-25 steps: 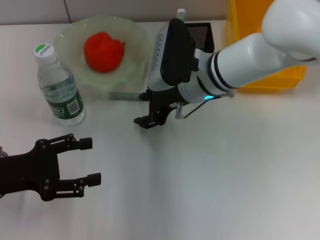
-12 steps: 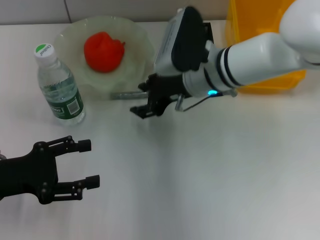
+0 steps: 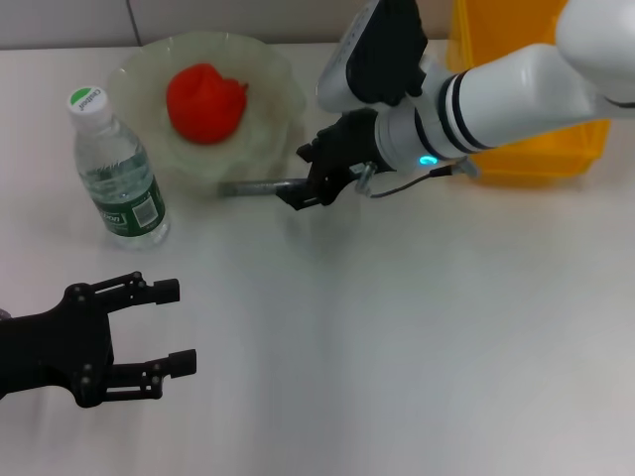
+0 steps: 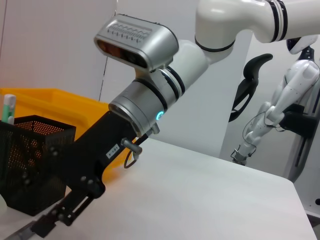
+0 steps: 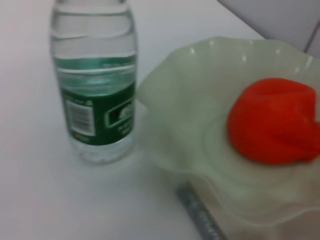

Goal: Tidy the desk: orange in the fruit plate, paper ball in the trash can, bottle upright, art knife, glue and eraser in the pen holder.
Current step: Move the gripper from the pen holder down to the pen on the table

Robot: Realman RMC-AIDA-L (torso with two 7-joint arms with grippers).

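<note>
Grey wall (image 3: 60,22) behind, white jointed machine (image 4: 292,95) in bg, black curved bracket (image 4: 248,85) beside it.

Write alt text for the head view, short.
The right pincer reaches down to one end of the grey glue lying on the white desk beside the fruit plate, which holds the orange. The bottle stands upright on the left, and the left pincer hangs open over the near desk.

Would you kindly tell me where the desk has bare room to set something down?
The desk is bare between the left tool and the trash can. It is crowded around the fruit plate, bottle, glue and right tool.
</note>
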